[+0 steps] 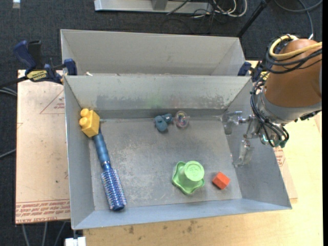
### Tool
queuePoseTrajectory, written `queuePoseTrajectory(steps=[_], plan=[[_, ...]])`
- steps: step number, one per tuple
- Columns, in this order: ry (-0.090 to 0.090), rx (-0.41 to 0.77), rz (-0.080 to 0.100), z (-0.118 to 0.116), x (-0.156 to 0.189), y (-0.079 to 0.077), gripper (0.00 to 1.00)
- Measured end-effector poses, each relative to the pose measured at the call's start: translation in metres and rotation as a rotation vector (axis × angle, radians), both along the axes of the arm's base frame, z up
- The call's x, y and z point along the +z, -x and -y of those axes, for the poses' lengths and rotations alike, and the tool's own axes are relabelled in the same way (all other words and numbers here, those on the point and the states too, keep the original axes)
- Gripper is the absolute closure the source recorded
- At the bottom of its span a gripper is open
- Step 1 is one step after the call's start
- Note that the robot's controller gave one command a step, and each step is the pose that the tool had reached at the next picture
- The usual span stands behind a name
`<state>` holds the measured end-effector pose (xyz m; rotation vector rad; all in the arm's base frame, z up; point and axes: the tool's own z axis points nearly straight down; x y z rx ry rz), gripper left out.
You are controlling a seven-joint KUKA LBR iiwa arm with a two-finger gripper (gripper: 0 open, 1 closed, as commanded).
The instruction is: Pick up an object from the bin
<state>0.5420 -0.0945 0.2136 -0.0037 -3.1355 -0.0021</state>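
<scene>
matt grey metal bin [154, 88], bristly brush [108, 176]

Gripper [240, 140] positioned over the right slope of the grey bin [154, 94].
I see the small red block [221, 181] nearest it, a green cup [188, 177] just beside that; blue hairbrush [108, 177] and yellow block [89, 122] lie far left.
</scene>
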Motion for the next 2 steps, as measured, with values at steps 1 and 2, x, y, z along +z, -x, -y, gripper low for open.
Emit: queuePoseTrajectory(steps=[1,2], plan=[[-0.002,0.055,-0.003,-0.012,-0.118,0.062,0.0],[0.0,0.276,0.008,0.024,-0.144,0.041,0.0]])
